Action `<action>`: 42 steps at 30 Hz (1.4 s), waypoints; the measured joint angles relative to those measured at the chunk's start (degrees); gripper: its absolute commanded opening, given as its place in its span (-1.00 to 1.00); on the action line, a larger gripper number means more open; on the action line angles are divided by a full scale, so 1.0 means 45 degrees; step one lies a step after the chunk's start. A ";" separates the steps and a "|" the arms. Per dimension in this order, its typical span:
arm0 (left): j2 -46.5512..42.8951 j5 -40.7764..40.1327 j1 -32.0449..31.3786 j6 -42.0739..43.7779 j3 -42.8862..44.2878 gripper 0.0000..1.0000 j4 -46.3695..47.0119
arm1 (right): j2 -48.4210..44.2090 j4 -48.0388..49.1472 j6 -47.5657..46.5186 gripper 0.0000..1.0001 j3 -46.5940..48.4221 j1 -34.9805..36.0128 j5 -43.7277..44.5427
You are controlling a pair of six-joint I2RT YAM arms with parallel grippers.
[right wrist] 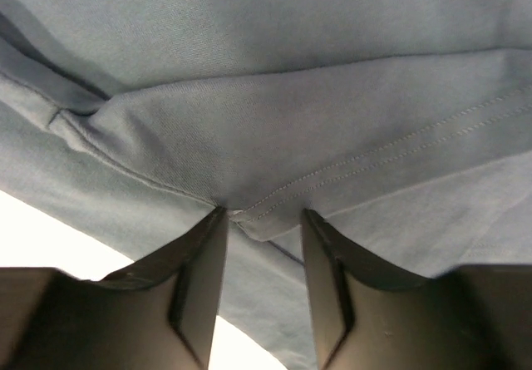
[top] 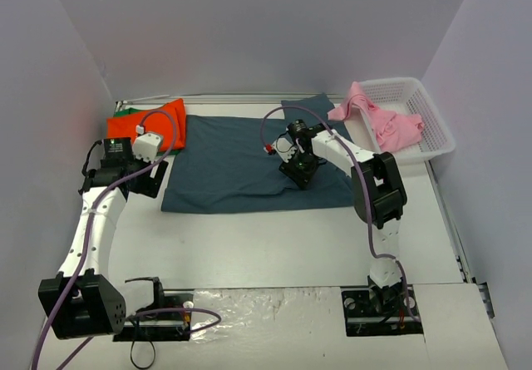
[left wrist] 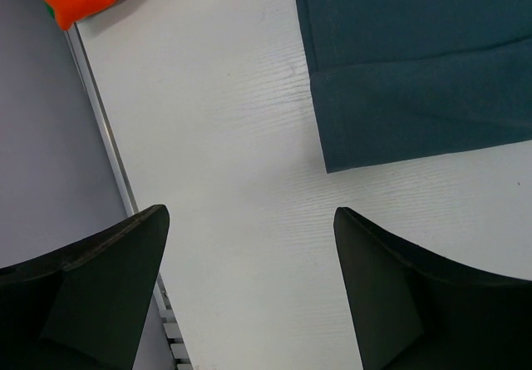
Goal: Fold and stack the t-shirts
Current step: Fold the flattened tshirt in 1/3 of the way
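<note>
The blue shirt (top: 233, 166) lies spread flat on the bench (top: 274, 245), and I place everything else from it. My right arm (top: 374, 187) reaches over its right half, and the right jaws are down on the cloth there. In the wrist view they are partly drawn in around a raised fold of stitched hem (right wrist: 274, 199), with the tips touching the fabric on both sides. I cannot tell whether the fold is actually pinched or only sits between them. My left arm (top: 100, 212) holds the left jaws just off the blue shirt's left edge. They are spread wide, with nothing between them and bare bench below. That wrist view also shows the shirt's near-left corner (left wrist: 349, 150) off to one side. The orange shirt (top: 154, 120) lies folded at the blue shirt's far-left corner, touching or slightly overlapping it. A sliver of the green shirt (top: 123, 112) shows from under the orange one. Past the blue shirt's far-right corner, the pink shirt (top: 386, 125) lies crumpled in the basket (top: 432, 129), and part of it spills over the rim nearest the blue shirt.
</note>
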 measured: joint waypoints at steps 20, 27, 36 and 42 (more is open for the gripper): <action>0.0801 0.0568 -0.0005 0.0053 0.0588 0.58 -0.0019 | 0.0452 -0.0112 0.0092 -0.52 0.0024 -0.0180 -0.0092; 0.0835 0.0651 -0.0005 0.0053 0.0811 0.59 -0.0010 | 0.0452 -0.0340 0.0121 -0.17 0.0146 -0.0189 -0.0083; 0.0840 0.0724 -0.0005 0.0053 0.0811 0.58 -0.0015 | 0.0452 -0.0457 0.0136 -0.22 0.0199 -0.0238 -0.0029; 0.0840 0.0831 -0.0005 0.0044 0.0811 0.59 -0.0015 | 0.0447 -0.0495 0.0146 -0.32 0.0199 -0.0248 0.0019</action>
